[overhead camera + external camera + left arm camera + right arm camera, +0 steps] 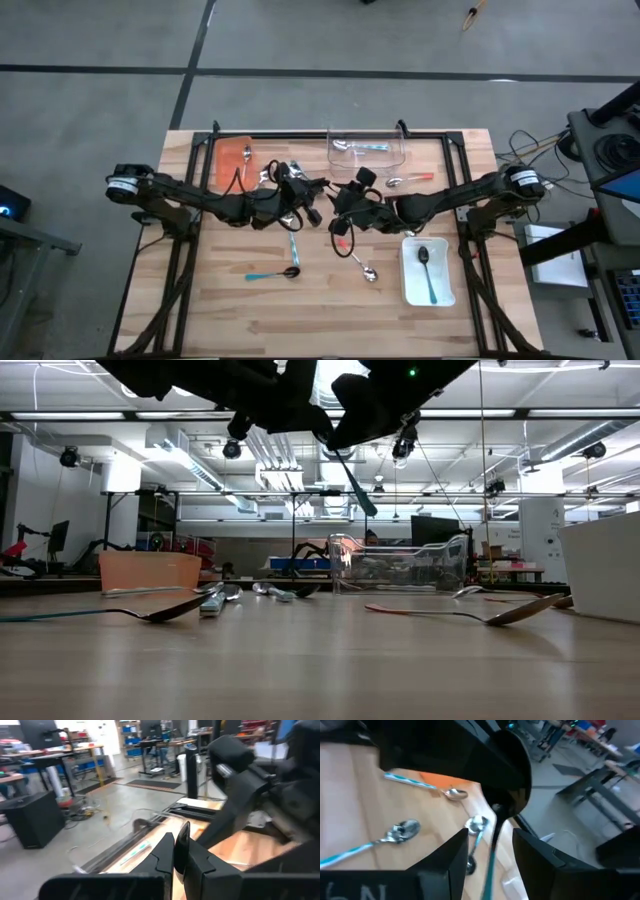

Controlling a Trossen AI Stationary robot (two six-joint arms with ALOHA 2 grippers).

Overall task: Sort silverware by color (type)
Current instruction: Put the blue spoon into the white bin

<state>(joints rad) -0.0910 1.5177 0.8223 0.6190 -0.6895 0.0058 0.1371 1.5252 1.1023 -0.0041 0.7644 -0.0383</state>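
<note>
Landmark: we place everything from the clear tray [368,150] at the table's far edge.
Left gripper [305,192]: just in front of the clear tray, towards its left end; we see its fingers [165,852] pressed together on the teal spoon [490,862].
Right gripper [335,207]: in front of the clear tray, nose to nose with the left one; its fingers [452,855] stand apart on either side of the spoon's handle, not touching it as far as we can see.
Teal spoon: held in the air in front of the clear tray, tilted, handle hanging down.
Loose spoons [362,268]: on the wood well in front of the clear tray.
White tray [445,290]: in front and right of the clear tray, with one spoon inside.
Orange tray [232,160]: left of the clear tray.
</note>
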